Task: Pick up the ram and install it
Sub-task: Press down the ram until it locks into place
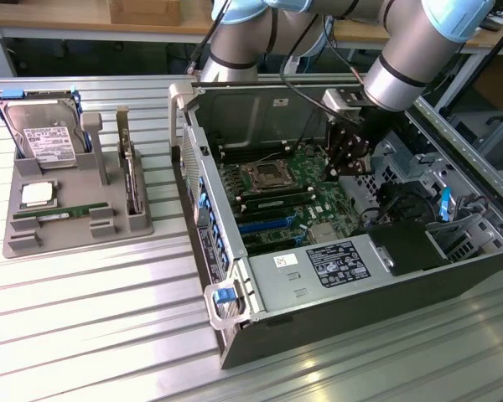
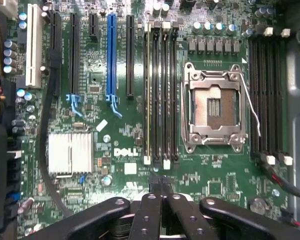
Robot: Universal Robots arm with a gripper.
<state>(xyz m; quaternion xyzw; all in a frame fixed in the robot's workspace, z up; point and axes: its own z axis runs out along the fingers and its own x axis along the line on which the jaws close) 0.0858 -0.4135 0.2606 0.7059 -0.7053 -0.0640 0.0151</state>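
Currently the hand (image 2: 161, 187), fingers pressed together and holding nothing, hangs over the motherboard (image 2: 135, 130) inside the computer case (image 1: 260, 293). Exterior view: the ram (image 1: 54, 214) lies in the grey tray (image 1: 75, 230) on the counter (image 1: 92, 335), well apart.

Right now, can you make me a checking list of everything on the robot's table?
Surface: ribbed metal table.
Job's things: green memory stick lies flat in the gray tray, apart from the gripper.
Clutter: hard drive, silver chip and a card standing on edge, all in the tray.
Gripper: gripper hangs inside the computer case, over the green board, shut, holding nothing.
Cables: black cable runs across the board.
Surroundings: wooden bench behind the table.
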